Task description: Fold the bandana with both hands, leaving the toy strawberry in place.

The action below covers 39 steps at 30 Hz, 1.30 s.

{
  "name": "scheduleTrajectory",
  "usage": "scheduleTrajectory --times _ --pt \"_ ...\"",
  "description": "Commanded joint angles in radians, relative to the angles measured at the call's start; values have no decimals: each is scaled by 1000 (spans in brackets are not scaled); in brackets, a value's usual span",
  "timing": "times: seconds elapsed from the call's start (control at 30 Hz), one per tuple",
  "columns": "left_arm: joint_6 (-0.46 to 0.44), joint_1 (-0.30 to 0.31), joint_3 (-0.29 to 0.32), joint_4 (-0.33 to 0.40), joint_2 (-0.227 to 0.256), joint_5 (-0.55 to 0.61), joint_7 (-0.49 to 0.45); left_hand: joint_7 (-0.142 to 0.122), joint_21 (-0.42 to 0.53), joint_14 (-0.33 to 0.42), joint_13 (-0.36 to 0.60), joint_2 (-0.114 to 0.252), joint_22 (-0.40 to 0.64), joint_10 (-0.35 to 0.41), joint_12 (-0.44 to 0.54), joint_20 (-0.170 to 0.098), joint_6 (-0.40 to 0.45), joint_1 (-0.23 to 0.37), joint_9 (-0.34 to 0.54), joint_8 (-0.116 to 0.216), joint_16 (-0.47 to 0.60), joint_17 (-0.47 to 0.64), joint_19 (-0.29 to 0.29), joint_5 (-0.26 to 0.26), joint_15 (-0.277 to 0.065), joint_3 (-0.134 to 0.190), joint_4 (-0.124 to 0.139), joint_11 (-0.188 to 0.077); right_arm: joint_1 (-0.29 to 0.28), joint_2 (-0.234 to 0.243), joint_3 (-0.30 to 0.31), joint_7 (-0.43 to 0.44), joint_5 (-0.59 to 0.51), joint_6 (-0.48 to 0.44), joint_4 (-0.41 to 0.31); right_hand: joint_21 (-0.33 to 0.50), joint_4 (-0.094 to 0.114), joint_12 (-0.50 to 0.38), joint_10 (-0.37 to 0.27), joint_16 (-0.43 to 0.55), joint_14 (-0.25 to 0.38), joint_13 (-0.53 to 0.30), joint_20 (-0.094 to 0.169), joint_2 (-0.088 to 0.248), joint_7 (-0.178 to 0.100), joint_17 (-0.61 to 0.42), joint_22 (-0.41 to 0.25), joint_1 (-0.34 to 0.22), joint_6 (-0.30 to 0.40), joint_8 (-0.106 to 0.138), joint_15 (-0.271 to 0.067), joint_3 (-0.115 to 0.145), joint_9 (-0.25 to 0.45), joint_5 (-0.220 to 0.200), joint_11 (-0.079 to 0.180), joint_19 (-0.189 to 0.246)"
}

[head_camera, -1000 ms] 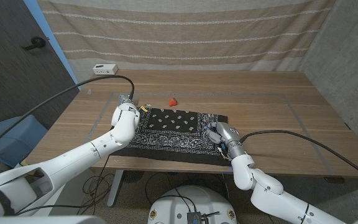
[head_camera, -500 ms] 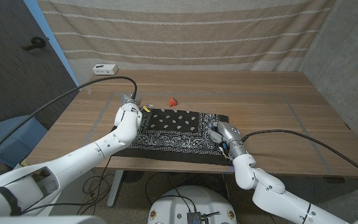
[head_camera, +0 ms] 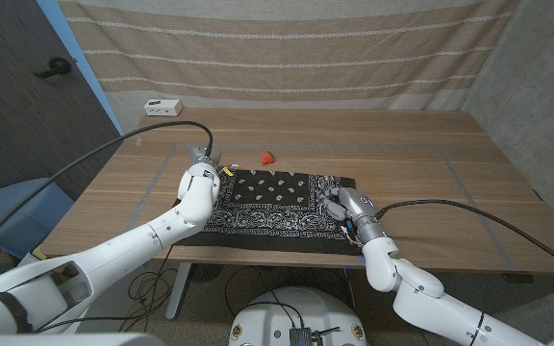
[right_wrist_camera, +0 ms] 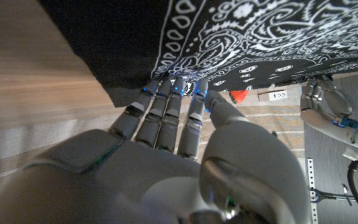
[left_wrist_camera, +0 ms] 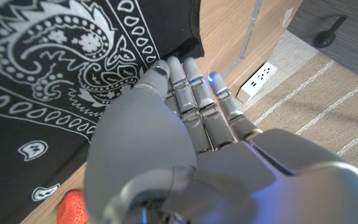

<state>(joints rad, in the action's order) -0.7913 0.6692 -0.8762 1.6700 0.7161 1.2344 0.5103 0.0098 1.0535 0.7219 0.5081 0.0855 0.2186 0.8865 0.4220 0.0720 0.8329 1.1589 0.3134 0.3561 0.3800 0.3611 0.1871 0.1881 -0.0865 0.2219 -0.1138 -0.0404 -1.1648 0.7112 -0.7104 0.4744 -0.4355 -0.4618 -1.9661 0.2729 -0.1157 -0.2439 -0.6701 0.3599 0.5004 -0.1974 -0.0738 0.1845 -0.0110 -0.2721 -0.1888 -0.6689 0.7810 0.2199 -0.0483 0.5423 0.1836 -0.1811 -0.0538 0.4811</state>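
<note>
- While the bandana [head_camera: 275,201] lies flat at frame centre on the worktop [head_camera: 431,154], its long axis runs left-right.
- Left hand [head_camera: 200,180] and right hand [head_camera: 342,206] flank its ends; whether they grip, I cannot tell.
- Strawberry [head_camera: 267,156] sits just above.

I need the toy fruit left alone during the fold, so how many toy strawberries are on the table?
1. The toy strawberry lies on the bare wood just beyond the bandana's far edge, slightly left of its middle, apart from the left hand. Nothing suggests another, though the cloth could hide one.
</note>
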Motion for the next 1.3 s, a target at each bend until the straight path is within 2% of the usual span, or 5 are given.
scheduleTrajectory --times 0.03,0.33,0.7,0.9,1.3 --pt "-59 3 13 122 46 33 92 -85 11 -142 126 -56 -7 -346 11 19 -266 -131 59 -18 -23 85 -77 14 -55 -86 29 -99 3 1 1 -1 5 11 10 7 4 2 -11 7 7 -4 1 0 6 -2 -3 -13 15 -1 -35 3 5 -4 2 7" --pt "-56 24 43 164 52 85 128 -69 -7 -235 182 -97 -12 -508 -2 33 -426 -180 93 -40 -66 107 -163 49 -33 -132 34 -70 9 -5 -2 -1 4 15 17 7 2 2 -16 7 8 -4 3 0 6 -2 -3 -15 20 -1 -35 4 5 -5 1 8" --pt "-67 40 91 198 58 105 152 -114 -7 -272 203 -79 -12 -548 5 40 -460 -162 106 -36 -83 119 -179 67 -15 -128 26 -54 27 -10 -11 -14 1 15 26 7 2 4 -16 7 8 -4 3 0 7 -2 -3 -16 22 -3 -36 4 5 -4 4 8" --pt "-49 5 84 134 27 132 241 -114 7 -355 157 -104 -8 -595 -33 49 -590 -172 72 -107 -151 82 -188 69 19 -149 19 -78 38 -15 -14 -20 2 17 32 7 2 5 -15 7 8 -4 3 0 6 -2 -3 -16 22 -4 -35 4 5 -4 2 8" --pt "-62 -57 51 8 -39 201 395 -114 23 -314 34 -86 -11 -380 -61 48 -544 -204 -8 -128 -159 -32 -200 51 19 -156 33 -67 53 -19 -15 -33 2 6 31 7 2 6 -17 6 7 -4 4 -1 7 -4 -3 -16 23 -6 -36 3 5 -4 1 8"
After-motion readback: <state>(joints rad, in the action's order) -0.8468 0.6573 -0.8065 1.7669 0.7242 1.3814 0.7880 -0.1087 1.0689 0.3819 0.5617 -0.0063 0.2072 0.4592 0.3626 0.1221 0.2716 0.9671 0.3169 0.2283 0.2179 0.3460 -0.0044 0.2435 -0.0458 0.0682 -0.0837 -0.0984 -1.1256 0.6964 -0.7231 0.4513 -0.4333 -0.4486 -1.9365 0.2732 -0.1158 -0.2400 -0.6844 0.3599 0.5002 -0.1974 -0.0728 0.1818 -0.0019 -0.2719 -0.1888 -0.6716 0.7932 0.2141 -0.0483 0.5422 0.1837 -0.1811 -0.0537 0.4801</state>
